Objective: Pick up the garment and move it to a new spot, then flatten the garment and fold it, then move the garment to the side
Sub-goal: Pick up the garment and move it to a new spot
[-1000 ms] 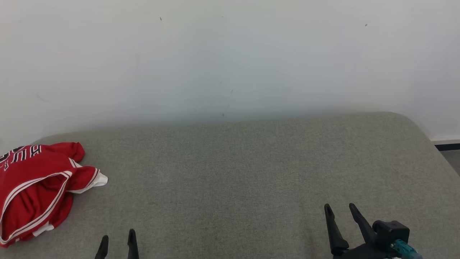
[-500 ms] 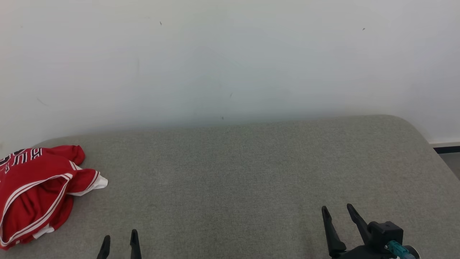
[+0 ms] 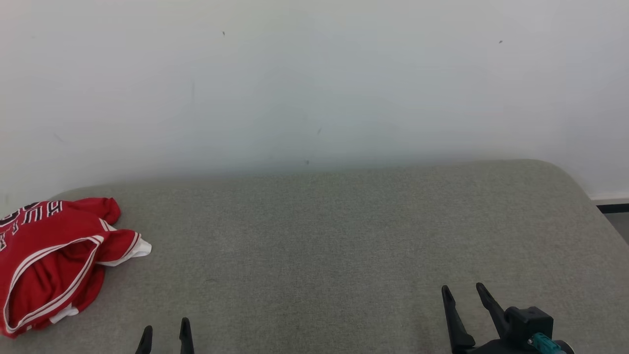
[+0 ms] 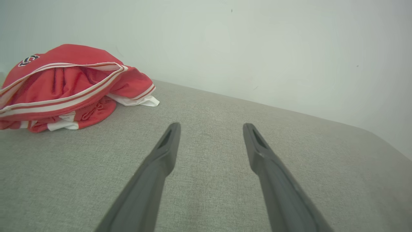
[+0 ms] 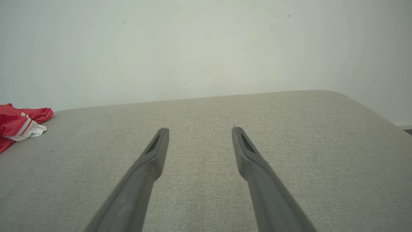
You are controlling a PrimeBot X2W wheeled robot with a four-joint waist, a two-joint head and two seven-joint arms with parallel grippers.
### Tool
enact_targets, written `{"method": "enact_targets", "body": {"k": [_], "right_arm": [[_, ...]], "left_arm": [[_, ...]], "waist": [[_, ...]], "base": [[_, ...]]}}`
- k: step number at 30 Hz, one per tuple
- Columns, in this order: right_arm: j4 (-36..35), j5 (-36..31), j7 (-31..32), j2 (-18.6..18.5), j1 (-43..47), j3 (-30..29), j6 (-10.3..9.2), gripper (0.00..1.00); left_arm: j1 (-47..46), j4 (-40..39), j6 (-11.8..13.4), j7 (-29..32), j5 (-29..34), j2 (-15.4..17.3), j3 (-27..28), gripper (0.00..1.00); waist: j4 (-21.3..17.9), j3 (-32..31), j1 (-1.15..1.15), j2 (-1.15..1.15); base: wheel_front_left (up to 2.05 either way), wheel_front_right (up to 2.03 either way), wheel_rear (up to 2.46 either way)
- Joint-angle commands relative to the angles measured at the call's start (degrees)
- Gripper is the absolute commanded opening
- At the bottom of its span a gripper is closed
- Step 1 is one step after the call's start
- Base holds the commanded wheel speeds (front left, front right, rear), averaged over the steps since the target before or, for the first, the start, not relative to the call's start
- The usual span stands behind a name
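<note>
The garment (image 3: 54,260) is a red jersey with white trim and dark lettering, lying crumpled at the far left of the grey surface (image 3: 319,246). It also lies at the upper left of the left wrist view as the garment (image 4: 67,87), and a corner of the garment (image 5: 19,127) peeks in at the left edge of the right wrist view. My left gripper (image 3: 166,327) stands open at the bottom left, empty, to the right of the jersey. At the bottom right my right gripper (image 3: 463,291) is open and empty, far from the cloth.
A plain white wall (image 3: 314,83) rises behind the grey surface. The surface rounds off at its right edge (image 3: 585,196), with a dark baseboard strip (image 3: 613,207) and floor beyond.
The whole picture has shifted slightly down and right, so the camera has moved. The garment lies as before and both grippers stay open.
</note>
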Motion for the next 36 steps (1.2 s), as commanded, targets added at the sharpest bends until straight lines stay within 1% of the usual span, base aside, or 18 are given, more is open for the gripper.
{"method": "enact_targets", "body": {"k": [1, 7, 14, 15, 25, 30, 36], "right_arm": [[-0.2, 0.26, -0.13, -0.12, 0.68, 0.05, -0.12, 1.0], [-0.2, 1.12, -0.62, -0.12, 1.39, 0.36, -0.12, 1.0], [0.61, 2.49, -1.58, -0.11, 1.7, 0.94, -0.12, 1.0], [0.61, 2.49, -1.58, -0.11, 1.7, 0.94, -0.12, 1.0], [2.5, 4.87, -3.35, -0.11, 0.7, 2.66, -0.12, 1.0], [3.38, 5.32, -4.02, -0.12, -1.47, 3.9, -0.12, 1.0], [5.05, 5.85, -4.59, -0.14, -4.38, 5.98, -0.12, 1.0]], "left_arm": [[0.7, -0.26, 0.29, 0.15, -0.21, 0.48, 0.11, 1.0], [1.69, -1.35, 0.46, 0.46, -0.1, 1.2, 0.1, 1.0], [2.72, -2.99, 0.87, 1.26, -0.02, 2.69, 0.5, 1.0], [2.72, -2.99, 0.87, 1.26, -0.02, 2.69, 0.5, 1.0], [3.79, -5.72, 2.19, 2.4, -0.29, 4.7, 1.97, 1.0], [4.03, -7.54, 3.14, 1.94, -0.98, 5.02, 3.14, 1.0], [5.0, -9.26, 4.4, 1.15, -1.55, 4.88, 4.59, 1.0]], "waist": [[1.11, 0.0, 0.0, 0.0], [5.6, 0.42, 0.0, 0.0], [13.17, 0.81, 0.0, 0.0], [13.17, 0.81, 0.0, 0.0], [23.47, 0.78, 0.0, 0.0], [26.03, 2.7, 0.0, 0.0], [27.62, 4.42, 0.0, 0.0]], "base": [[0.0, 0.0, 0.0], [0.0, 0.0, 0.0], [0.0, 0.0, 0.0], [0.0, 0.0, 0.0], [0.0, 0.0, 0.0], [0.0, 0.0, 0.0], [0.0, 0.0, 0.0]]}}
